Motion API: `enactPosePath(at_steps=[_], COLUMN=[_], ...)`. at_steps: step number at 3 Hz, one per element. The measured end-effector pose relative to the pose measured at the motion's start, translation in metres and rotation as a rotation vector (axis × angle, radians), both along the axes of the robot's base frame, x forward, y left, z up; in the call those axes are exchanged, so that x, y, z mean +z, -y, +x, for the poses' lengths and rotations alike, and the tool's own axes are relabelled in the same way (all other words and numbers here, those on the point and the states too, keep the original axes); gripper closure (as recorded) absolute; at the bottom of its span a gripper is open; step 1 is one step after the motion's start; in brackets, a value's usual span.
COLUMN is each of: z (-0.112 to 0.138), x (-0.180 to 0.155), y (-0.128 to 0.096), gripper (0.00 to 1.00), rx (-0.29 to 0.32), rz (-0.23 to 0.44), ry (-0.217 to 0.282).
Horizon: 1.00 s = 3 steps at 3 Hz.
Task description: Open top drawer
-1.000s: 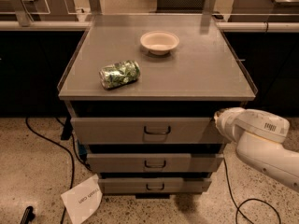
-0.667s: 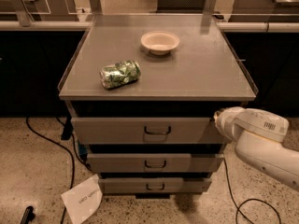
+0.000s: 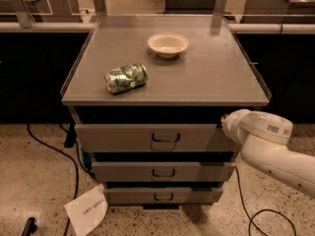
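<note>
The top drawer (image 3: 128, 137) is the widest grey drawer of the cabinet, right under the tabletop, with a small dark bail handle (image 3: 166, 138) at its centre. Its front stands about flush with the cabinet and no interior shows. My gripper (image 3: 226, 124) is at the end of the white arm (image 3: 266, 146), at the right end of the top drawer's front, well to the right of the handle. What it touches is hidden by the arm's own casing.
Two narrower grey drawers (image 3: 162, 171) (image 3: 162, 195) sit below. On the grey tabletop (image 3: 216, 77) lie a crushed green can (image 3: 126, 78) and a white bowl (image 3: 168, 44). A paper sheet (image 3: 86, 209) and black cables (image 3: 54, 151) lie on the floor.
</note>
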State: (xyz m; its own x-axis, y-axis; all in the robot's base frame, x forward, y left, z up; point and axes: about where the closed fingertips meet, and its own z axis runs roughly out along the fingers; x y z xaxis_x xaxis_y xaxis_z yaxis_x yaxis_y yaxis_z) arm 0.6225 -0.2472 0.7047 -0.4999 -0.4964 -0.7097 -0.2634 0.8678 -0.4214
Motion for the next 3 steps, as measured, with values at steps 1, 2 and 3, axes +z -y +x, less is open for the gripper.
enactPosePath(at_steps=[1,2,3], z=[-0.003,-0.003,-0.008], x=[-0.008,-0.005,-0.015], y=[0.000,0.000,0.001], gripper=[1.00,1.00,1.00], rx=[0.008,0.008,0.013], rz=[-0.010,-0.010,-0.008], ry=[-0.038,-0.039,-0.084])
